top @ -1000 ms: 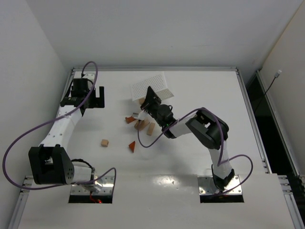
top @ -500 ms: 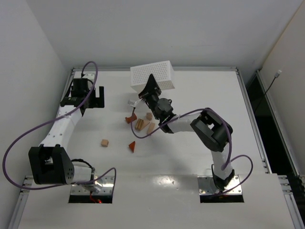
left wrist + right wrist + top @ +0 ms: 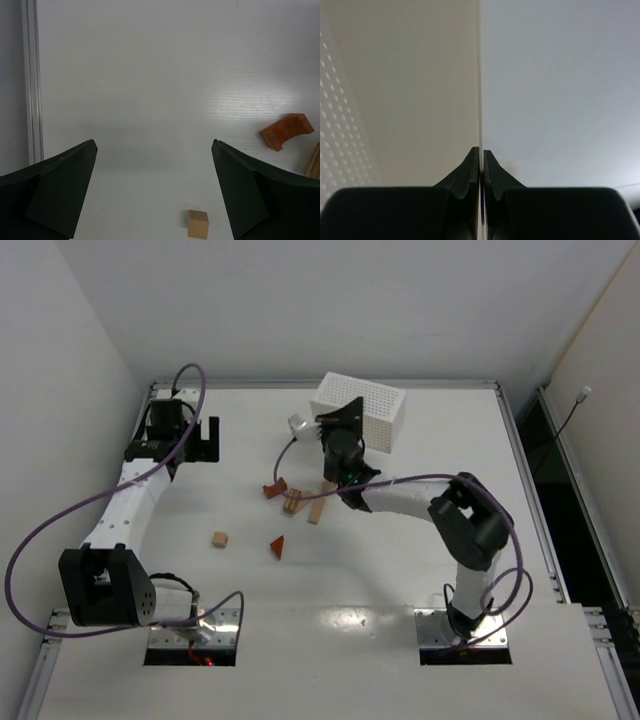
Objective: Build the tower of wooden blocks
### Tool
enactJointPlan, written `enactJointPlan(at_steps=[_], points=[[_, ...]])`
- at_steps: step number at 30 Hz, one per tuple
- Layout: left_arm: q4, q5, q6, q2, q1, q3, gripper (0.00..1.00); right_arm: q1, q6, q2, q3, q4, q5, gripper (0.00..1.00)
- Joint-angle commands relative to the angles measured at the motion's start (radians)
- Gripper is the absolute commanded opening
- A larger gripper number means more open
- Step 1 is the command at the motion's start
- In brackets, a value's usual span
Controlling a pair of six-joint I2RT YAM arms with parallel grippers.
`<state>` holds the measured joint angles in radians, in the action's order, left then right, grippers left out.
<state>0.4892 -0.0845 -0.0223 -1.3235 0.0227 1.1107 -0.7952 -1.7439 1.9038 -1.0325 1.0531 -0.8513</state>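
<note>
The wood blocks lie loose on the table and no tower stands in view. A pale cube (image 3: pixel 219 539) (image 3: pixel 198 223) and a reddish-brown wedge (image 3: pixel 277 546) sit apart at the near left. A reddish arch (image 3: pixel 274 488) (image 3: pixel 286 131) and pale bars (image 3: pixel 316 510) form a small heap mid-table. My right gripper (image 3: pixel 347 423) (image 3: pixel 481 150) is shut on the thin wall (image 3: pixel 480 75) of the white perforated bin (image 3: pixel 360 412), holding it up beyond the heap. My left gripper (image 3: pixel 208 443) (image 3: pixel 153 143) hangs wide open at the far left, holding nothing.
A metal rail (image 3: pixel 31 80) runs along the table's left edge beside my left gripper. White walls close in the table at the left and back. My right arm's purple cable (image 3: pixel 420 478) loops over the table's right half.
The right arm has swung the bin up and to the right, from tilted over the heap to upside down farther right. The heap now shows uncovered. The left arm has not moved.
</note>
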Motion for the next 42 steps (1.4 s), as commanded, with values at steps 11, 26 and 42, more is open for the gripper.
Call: enactJointPlan(at_steps=[11,26,42], points=[[-0.028,0.138,0.041,0.006,0.011,0.087,1.0,0.201,1.484,-0.158,-0.589,-1.897,0.448,0.0],[-0.037,0.212,0.041,-0.025,0.011,0.046,1.0,0.732,1.604,0.136,-0.914,-1.929,0.816,0.0],[-0.037,0.223,0.071,-0.094,0.011,0.046,1.0,1.03,1.462,0.48,-1.235,-1.954,1.023,0.0]])
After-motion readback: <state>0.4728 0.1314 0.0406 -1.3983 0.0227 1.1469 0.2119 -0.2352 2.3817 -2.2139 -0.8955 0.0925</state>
